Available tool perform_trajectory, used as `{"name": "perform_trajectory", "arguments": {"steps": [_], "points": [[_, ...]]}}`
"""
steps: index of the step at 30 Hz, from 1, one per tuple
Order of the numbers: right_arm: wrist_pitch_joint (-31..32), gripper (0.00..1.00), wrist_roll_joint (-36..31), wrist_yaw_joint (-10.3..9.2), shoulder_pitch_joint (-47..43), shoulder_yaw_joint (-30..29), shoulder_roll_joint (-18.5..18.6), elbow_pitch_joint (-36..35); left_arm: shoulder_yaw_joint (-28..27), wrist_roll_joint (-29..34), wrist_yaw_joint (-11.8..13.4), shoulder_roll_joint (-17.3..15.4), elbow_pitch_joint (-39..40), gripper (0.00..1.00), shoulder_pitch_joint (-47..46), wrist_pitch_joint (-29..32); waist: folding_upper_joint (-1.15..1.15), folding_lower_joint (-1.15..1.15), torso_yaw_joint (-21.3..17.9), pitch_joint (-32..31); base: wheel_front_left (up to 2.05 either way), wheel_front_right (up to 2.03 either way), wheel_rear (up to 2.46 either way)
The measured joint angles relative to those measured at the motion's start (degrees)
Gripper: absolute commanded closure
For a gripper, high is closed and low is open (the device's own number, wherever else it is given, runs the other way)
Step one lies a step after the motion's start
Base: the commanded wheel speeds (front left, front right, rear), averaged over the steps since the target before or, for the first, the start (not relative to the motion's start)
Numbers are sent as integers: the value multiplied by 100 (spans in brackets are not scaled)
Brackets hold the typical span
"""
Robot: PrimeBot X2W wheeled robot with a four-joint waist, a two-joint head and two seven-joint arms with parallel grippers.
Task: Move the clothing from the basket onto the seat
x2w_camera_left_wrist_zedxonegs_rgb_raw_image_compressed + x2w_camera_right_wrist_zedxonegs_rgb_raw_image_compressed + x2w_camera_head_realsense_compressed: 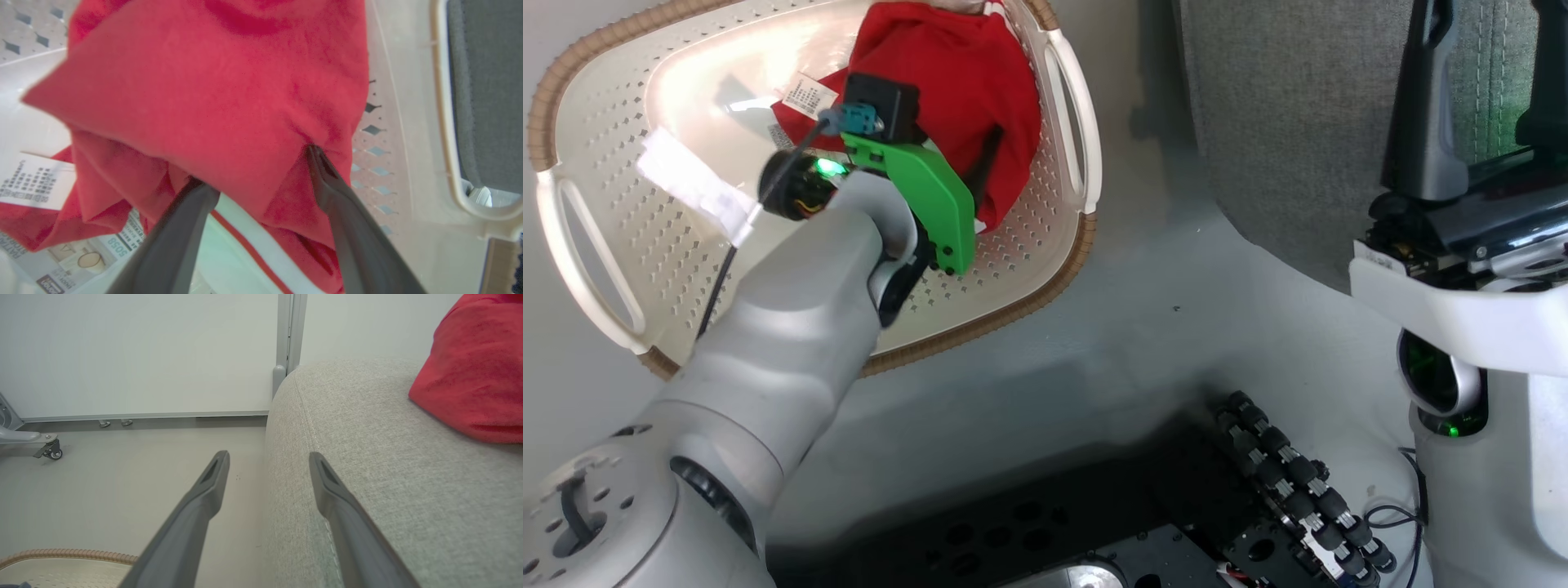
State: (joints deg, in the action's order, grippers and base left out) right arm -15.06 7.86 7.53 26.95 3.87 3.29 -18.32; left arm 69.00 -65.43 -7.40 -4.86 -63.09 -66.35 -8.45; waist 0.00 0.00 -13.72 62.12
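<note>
**My own parts, placed from the green bracket**

- Green bracket [923,192]: bright green plastic plate with small black screws near its lower edge.
- Above it: my black camera box [882,102] with a teal connector [854,120].
- Left of it: a glowing green light [829,167] and a thin black cable [716,290].
- Below it: my forearm [800,327], a smooth pale grey shell.
- My left jaws: two long, dark grey, tapering fingers [179,232].

Clothing [212,81] at tips of left fingers [347,228]: soft matt red cloth, white trim. Fingers dark, smooth, semi-matt. Basket [402,61] behind: glossy white perforated plastic. Seat [388,490] by right fingers [343,514]: coarse grey woven fabric, stitched seam.
</note>
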Motion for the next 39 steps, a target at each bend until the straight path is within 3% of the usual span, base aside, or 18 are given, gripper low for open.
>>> {"name": "perform_trajectory", "arguments": {"steps": [18,19,20,21,39], "points": [[0,0,-68,0,-319,176,-31,-231,156,-226,0,189,-932,0,-478,719,0,0,-135,59,0,0,0],[0,0,-78,0,-321,180,-31,-233,168,-224,0,189,-943,9,-477,805,0,0,-133,61,0,0,0],[0,0,-93,0,-321,190,-32,-235,188,-198,0,190,-948,77,-475,866,0,0,-131,63,0,0,0],[0,0,-97,0,-321,198,-32,-235,199,-191,0,194,-950,100,-475,895,0,0,-129,66,0,0,0],[0,0,-31,0,140,190,-37,-152,224,-264,0,171,-999,100,-359,655,0,0,-85,-151,0,0,0]]}}
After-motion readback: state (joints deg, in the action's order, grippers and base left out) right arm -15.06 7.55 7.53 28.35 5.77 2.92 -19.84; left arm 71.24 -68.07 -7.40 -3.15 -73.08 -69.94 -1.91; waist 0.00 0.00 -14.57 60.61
